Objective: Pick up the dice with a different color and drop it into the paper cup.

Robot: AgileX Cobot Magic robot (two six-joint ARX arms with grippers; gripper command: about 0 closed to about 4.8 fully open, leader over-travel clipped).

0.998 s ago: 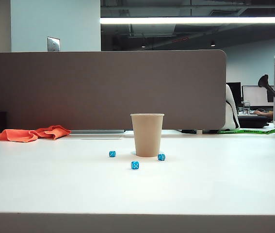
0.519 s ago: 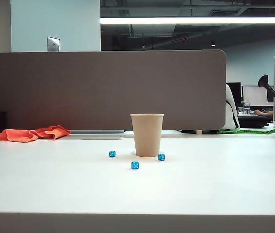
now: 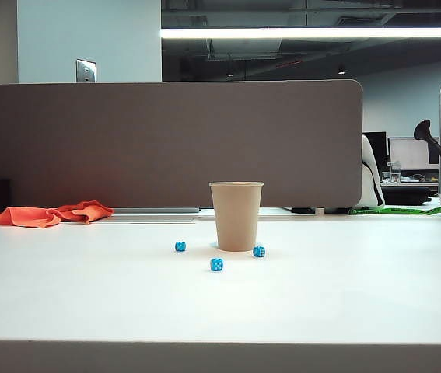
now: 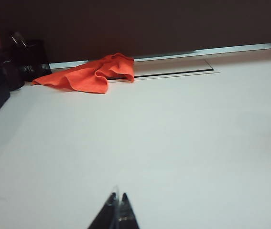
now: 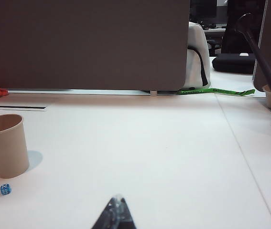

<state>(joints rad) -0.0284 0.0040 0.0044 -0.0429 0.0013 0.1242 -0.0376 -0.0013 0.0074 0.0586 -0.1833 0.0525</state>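
The paper cup (image 3: 236,216) stands upright on the white table (image 3: 344,280), with three blue dice (image 3: 216,265) close around its base and an orange cloth (image 3: 45,214) well off behind it by the grey partition (image 3: 166,140). No orange die shows. The left gripper (image 4: 115,210) and right gripper (image 5: 115,211) are held well above bare table, well back from the cup, fingers pressed together, empty.

Tan kraft paper cup (image 3: 236,215), plain; three blue dice (image 3: 216,264) with pale pips at its 6, 8 and 4 o'clock; white table (image 3: 344,287); crumpled orange cloth (image 3: 47,213); grey-brown partition (image 3: 166,140); black left gripper (image 4: 115,210); black right gripper (image 5: 115,212).
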